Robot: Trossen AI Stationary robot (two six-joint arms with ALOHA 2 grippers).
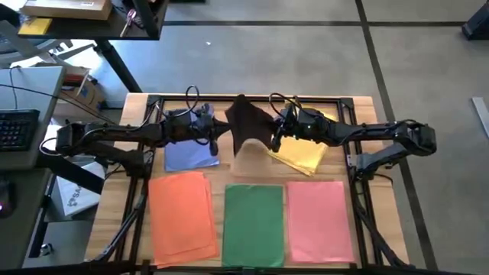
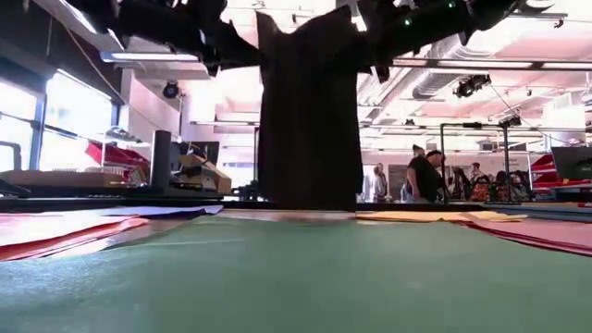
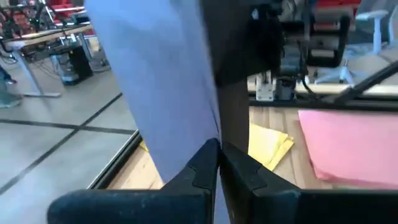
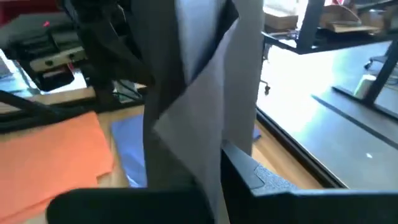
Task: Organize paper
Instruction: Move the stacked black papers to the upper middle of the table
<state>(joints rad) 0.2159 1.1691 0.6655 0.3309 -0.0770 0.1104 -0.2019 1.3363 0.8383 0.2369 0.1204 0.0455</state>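
Note:
A dark grey paper [image 1: 247,122] hangs upright over the table's far middle, between my two grippers. My left gripper [image 1: 214,143] is shut on its left side and my right gripper [image 1: 275,140] on its right side. In the low view the dark grey paper [image 2: 310,120] reaches down to about table level; whether its lower edge touches the wood is unclear. Flat on the table lie blue paper [image 1: 191,156], yellow paper [image 1: 302,155], orange paper [image 1: 182,215], green paper [image 1: 254,223] and pink paper [image 1: 318,220]. My left gripper pinches the paper's side edge [image 3: 217,134] between its two fingers, which come level from the table's left. The paper stands upright above the fingers and bows away from them. One sheet or several, I cannot tell. My right gripper grips the opposite side edge [image 4: 214,146], coming level from the table's right. The paper covers one finger; the other finger [image 4: 249,171] shows beside it. The paper is creased and folded over near the hold, standing upright.
A dark metal frame [image 1: 153,103] runs round the wooden table top. Bare wood [image 1: 248,164] shows between the blue and yellow stacks. Desks, a keyboard [image 1: 15,128] and boxes stand off the table's left; people show far behind in the low view.

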